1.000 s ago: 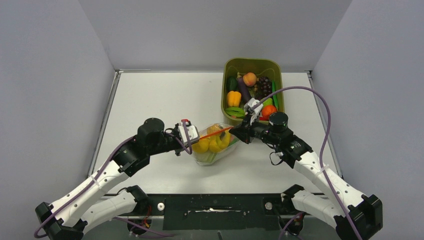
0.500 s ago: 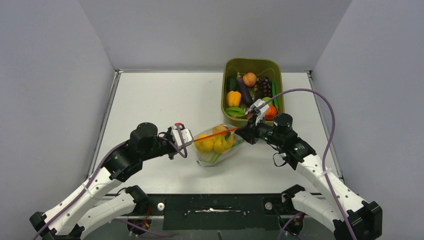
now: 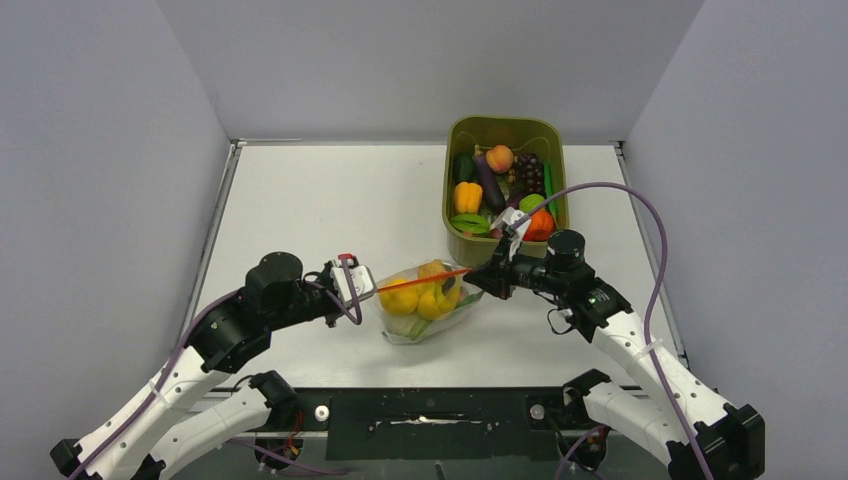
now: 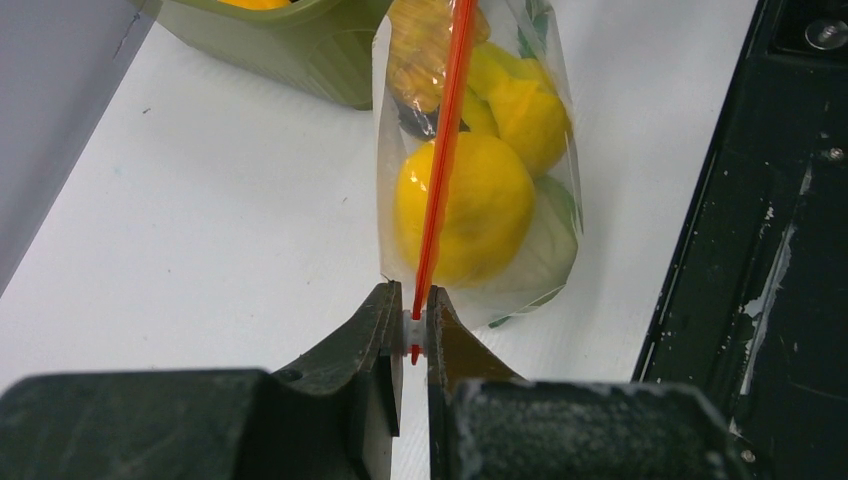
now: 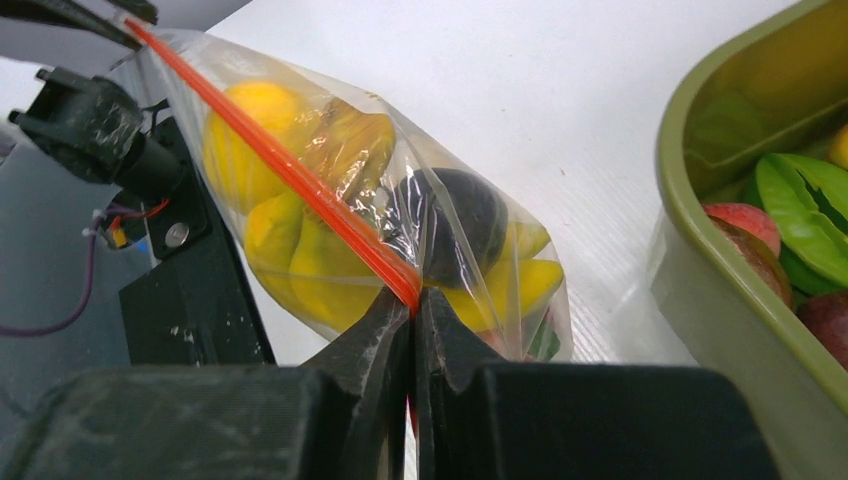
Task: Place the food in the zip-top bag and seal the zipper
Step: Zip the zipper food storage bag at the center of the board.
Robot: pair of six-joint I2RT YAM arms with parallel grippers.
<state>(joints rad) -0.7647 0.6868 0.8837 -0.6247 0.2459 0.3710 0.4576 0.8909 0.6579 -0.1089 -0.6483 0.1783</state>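
The clear zip-top bag (image 3: 428,305) hangs between my two grippers over the table's front middle. It holds yellow peppers (image 4: 463,207), a dark round fruit (image 5: 462,222) and something pale green. Its red-orange zipper (image 3: 424,278) is stretched taut in a straight line. My left gripper (image 3: 362,288) is shut on the white slider at the zipper's left end (image 4: 415,328). My right gripper (image 3: 490,274) is shut on the zipper's right end (image 5: 408,295). The bag also shows in the left wrist view (image 4: 545,250) and in the right wrist view (image 5: 500,250).
An olive-green tub (image 3: 556,140) stands at the back right, holding several toy fruits and vegetables, with its corner close to my right gripper. Its wall shows in the right wrist view (image 5: 720,290) and the left wrist view (image 4: 300,50). A black base plate (image 3: 430,410) runs along the near edge.
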